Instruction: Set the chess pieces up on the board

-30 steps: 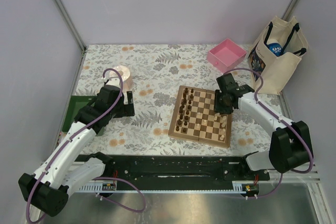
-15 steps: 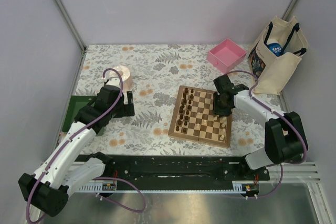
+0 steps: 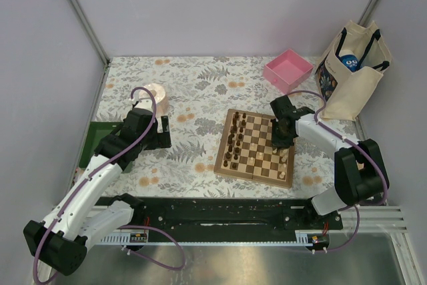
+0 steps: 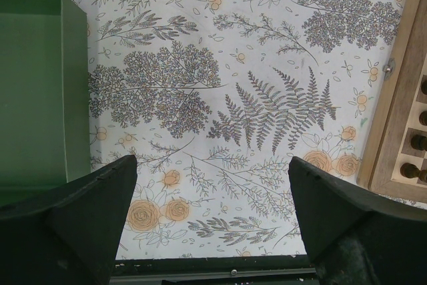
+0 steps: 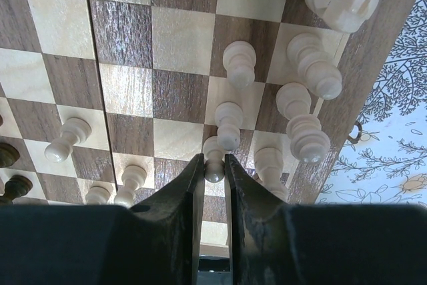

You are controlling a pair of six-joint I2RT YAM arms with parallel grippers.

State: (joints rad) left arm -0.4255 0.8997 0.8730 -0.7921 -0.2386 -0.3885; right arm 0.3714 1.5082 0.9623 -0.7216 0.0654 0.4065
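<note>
The right gripper (image 5: pixel 214 159) stands over the right side of the board (image 5: pixel 127 31). Its jaws are narrow and press on both sides of one pale pawn (image 5: pixel 215 169), which stands among the other pale chess pieces (image 5: pixel 313 65). Compared with one second ago, it has moved a little lower and has closed. The left gripper (image 4: pixel 212 161) hangs wide over the desk (image 4: pixel 267 85), well left of the board.

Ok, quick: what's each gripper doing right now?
Left gripper: open, holding nothing.
Right gripper: shut on a pale pawn.
</note>
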